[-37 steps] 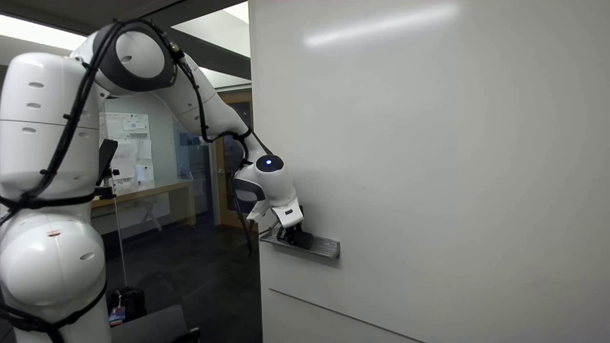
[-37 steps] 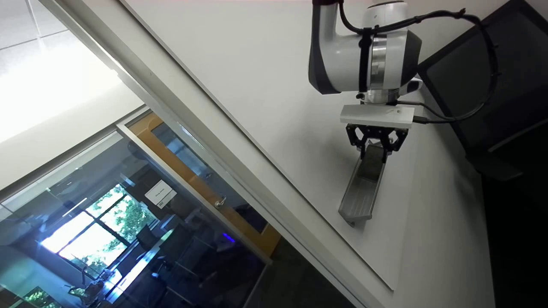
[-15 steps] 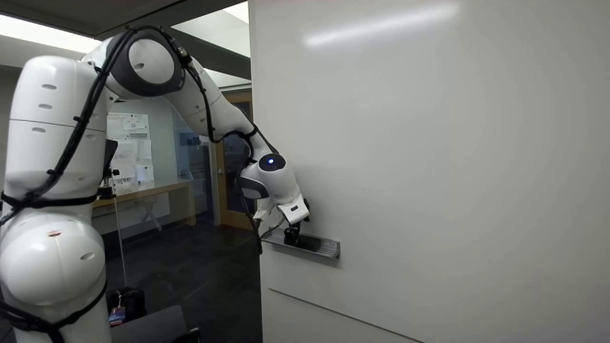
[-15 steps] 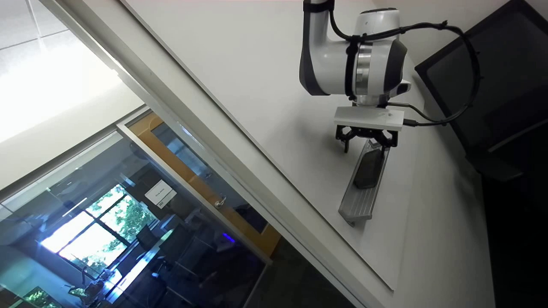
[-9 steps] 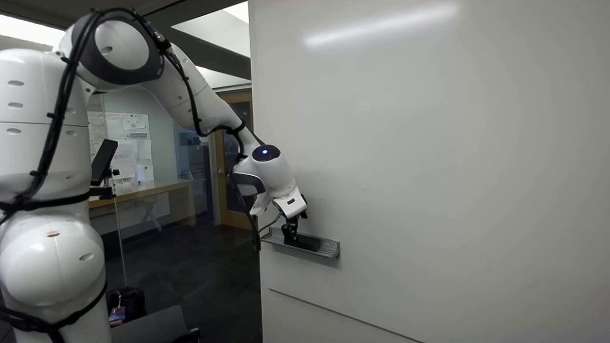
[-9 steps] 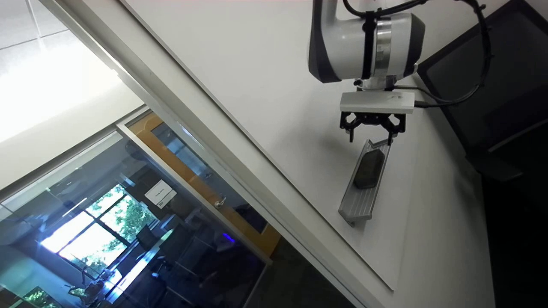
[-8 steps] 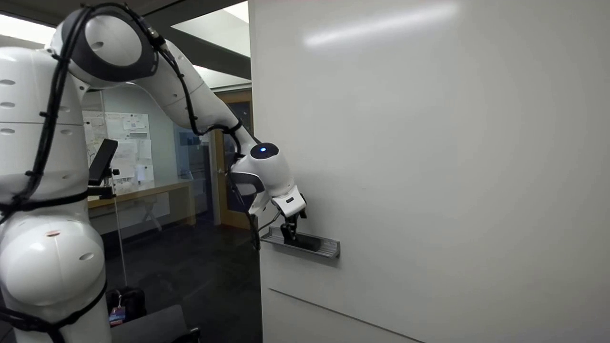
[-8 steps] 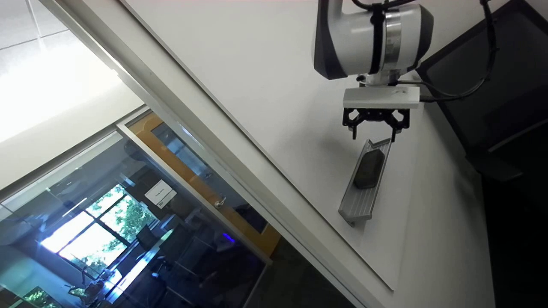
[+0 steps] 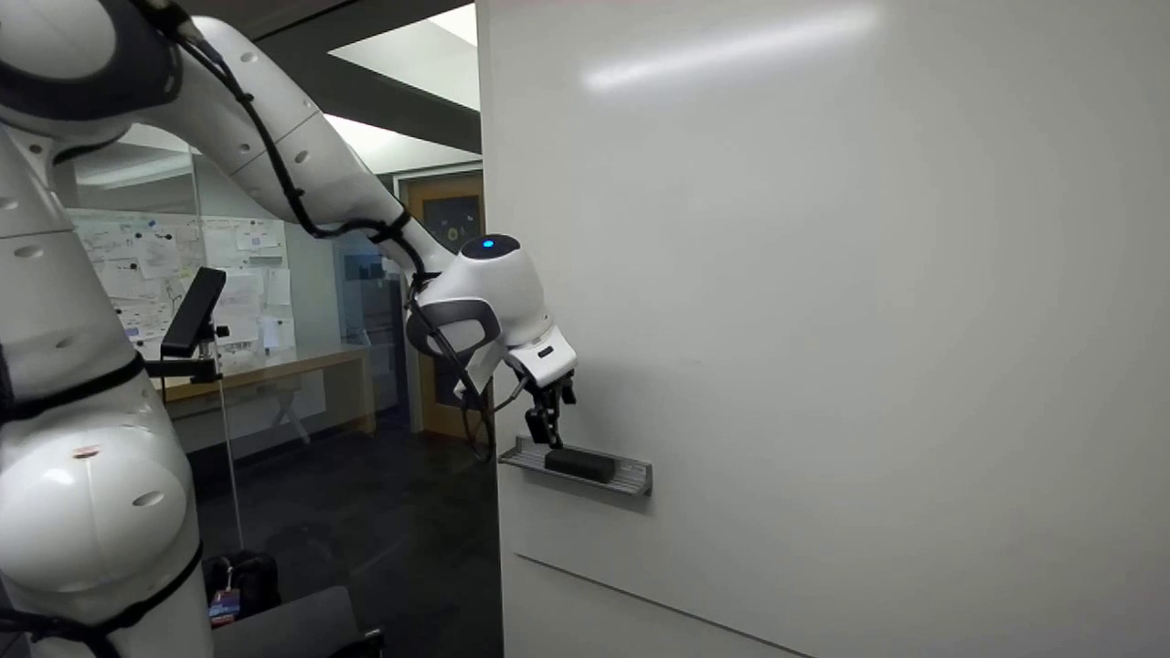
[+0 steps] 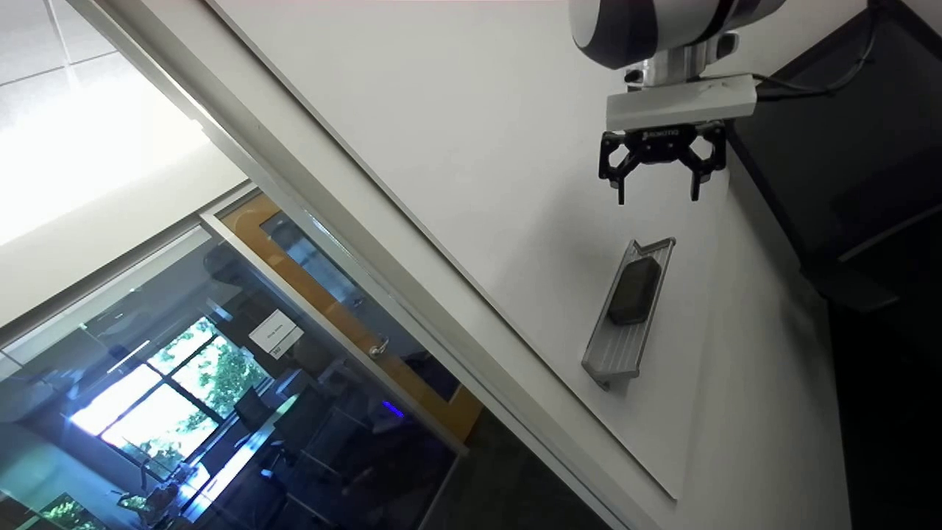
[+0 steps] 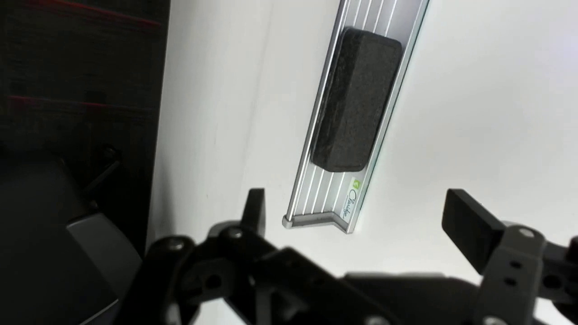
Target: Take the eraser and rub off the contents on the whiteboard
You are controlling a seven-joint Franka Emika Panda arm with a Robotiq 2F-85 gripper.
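End effector (image 10: 658, 202) hangs above the metal tray (image 11: 323, 194), fingers (image 11: 255, 212) wide apart & clear of the eraser (image 11: 357, 100). Eraser (dark, blocky) lies lengthwise in the tray, mtd on the whiteboard (image 9: 823, 320) nr its edge.

Clear air lies between the Robotiq gripper (image 10: 658, 200), its fingers (image 10: 621, 191) spread, and the whiteboard eraser (image 10: 634, 291) below. The whiteboard (image 9: 823, 320) bars the back of the marker tray (image 9: 629, 473); there is room over its front rim (image 11: 297, 186). A raised end cap (image 11: 316, 220) stands near the eraser.
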